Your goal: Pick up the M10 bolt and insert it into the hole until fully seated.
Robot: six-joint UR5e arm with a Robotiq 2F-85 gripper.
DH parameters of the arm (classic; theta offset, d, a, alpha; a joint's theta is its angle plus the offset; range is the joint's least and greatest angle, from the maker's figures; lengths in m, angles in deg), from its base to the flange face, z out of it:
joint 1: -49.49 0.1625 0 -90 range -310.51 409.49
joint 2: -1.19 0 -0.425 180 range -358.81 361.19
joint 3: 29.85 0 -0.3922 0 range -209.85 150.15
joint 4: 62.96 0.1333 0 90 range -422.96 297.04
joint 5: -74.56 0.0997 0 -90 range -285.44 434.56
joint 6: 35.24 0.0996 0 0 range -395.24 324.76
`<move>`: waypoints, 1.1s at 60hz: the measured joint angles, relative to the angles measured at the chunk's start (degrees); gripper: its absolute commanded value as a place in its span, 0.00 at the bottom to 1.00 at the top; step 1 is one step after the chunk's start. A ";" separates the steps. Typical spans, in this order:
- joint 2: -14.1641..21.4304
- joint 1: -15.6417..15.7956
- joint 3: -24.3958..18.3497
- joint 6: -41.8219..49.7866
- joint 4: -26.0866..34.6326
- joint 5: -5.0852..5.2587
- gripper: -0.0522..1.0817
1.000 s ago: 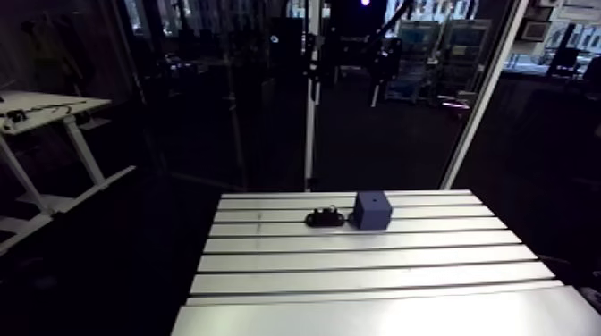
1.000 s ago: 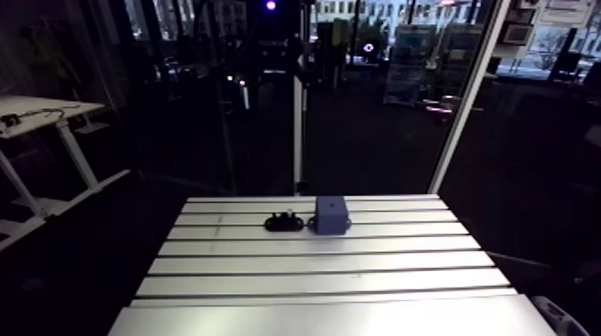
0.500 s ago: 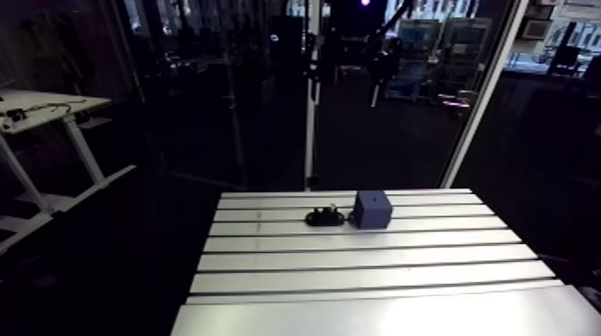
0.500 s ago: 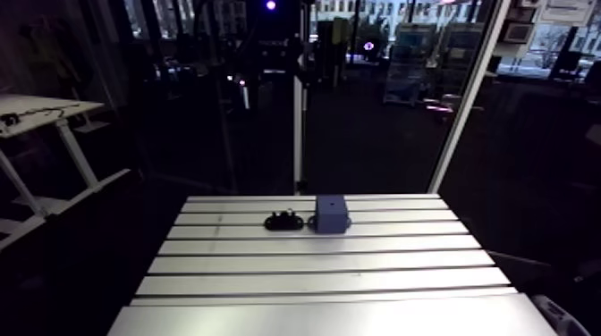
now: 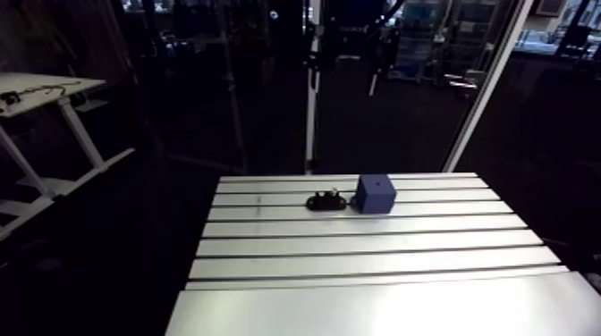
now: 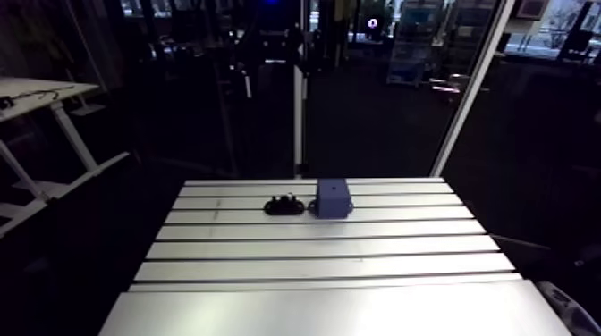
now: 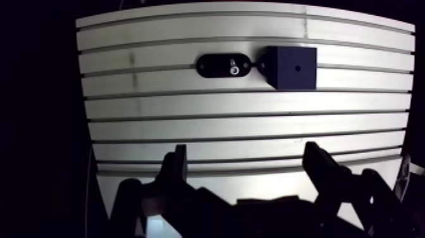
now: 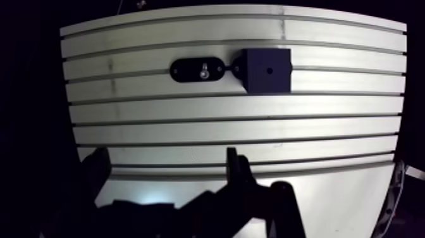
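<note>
One bolt, one holder, one block, one spread hand

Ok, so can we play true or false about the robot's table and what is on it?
1. The fingers are holding the bolt. False: they are open with nothing between them, and the bolt sits in the black holder.
2. The blue block has a small hole in its top. True.
3. The black holder lies right beside the blue block. True.
4. The blue block is between the fingers. False: it stands well ahead of them, across the slotted table.
</note>
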 measured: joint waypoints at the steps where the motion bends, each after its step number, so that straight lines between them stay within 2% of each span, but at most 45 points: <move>1: -0.31 0.02 -0.08 -0.02 -0.34 -0.04 0.06; 22: -7.10 0.44 -0.69 -0.21 -7.11 -1.61 0.06; 43: -12.52 0.61 1.10 -0.37 -12.90 -2.35 0.06; 66: -14.19 0.61 3.30 -0.39 -14.69 -2.36 0.06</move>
